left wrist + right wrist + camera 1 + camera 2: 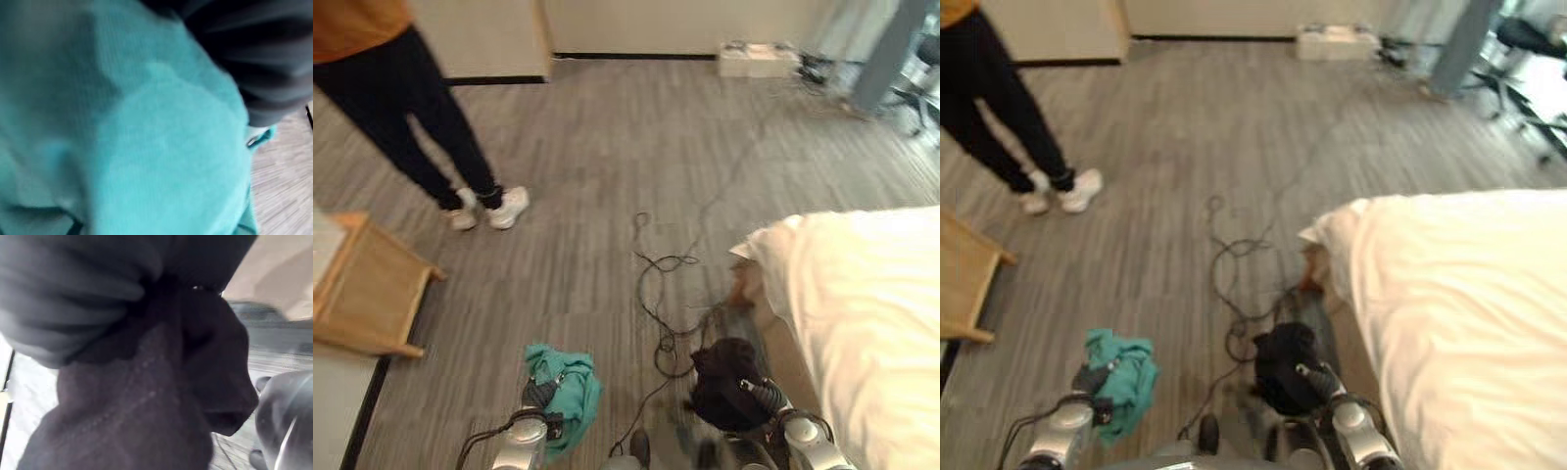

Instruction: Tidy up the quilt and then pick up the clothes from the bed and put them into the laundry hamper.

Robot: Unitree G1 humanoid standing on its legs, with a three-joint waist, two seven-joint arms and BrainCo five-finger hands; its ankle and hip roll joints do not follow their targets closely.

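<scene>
We carry teal garment [563,387] bunched over left hand [536,397], black garment [724,382] over right hand [766,394]; finger state of both untellable; wooden hamper [372,289] lies forward-left, nearer left hand.

Grey wood-grain plank flooring [607,147] fills most of the frame. Along the top edge runs a cream wall with a dark baseboard [636,29]. A low white box-shaped unit [759,59] sits on the floor at upper right, with a black office chair [920,83] in the far upper-right corner. A light wooden furniture piece [367,284] stands at middle left. A person in black trousers and white shoes [421,108] stands at upper left.
</scene>
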